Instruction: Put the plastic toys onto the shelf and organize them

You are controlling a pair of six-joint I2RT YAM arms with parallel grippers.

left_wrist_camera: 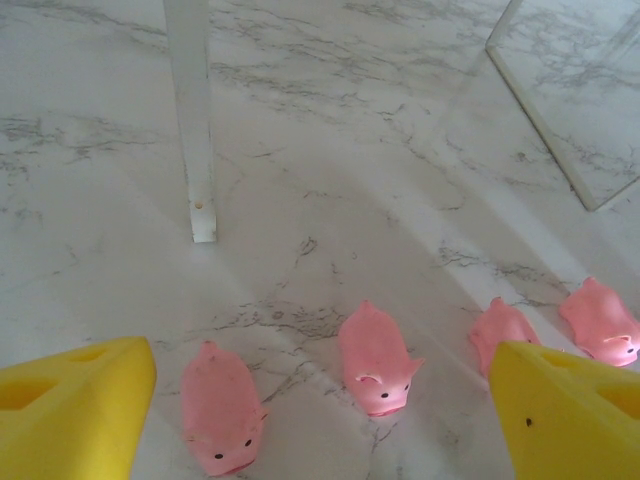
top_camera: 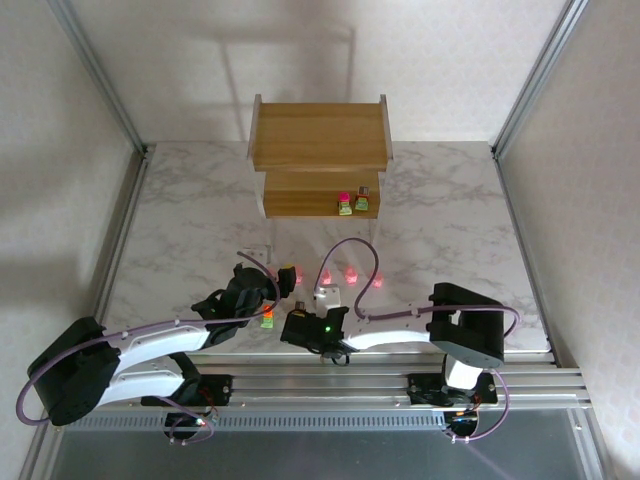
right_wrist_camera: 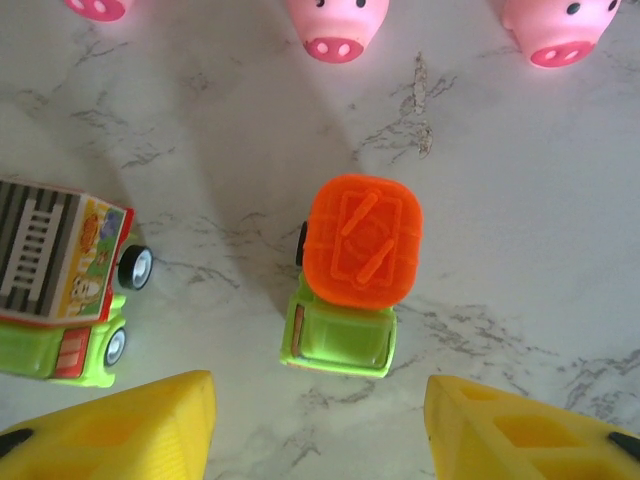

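Just beyond right hand (right_wrist_camera: 315, 400): orange-topped truck (right_wrist_camera: 360, 270)

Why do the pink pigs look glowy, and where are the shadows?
Left wrist view: light seems to shine through the pink pigs, so their snouts glow. Top view: they are bright blobs, and the shelf throws a faint shadow on the back wall. Right wrist view: the orange-topped truck is sharp, with a soft shadow to its upper left.
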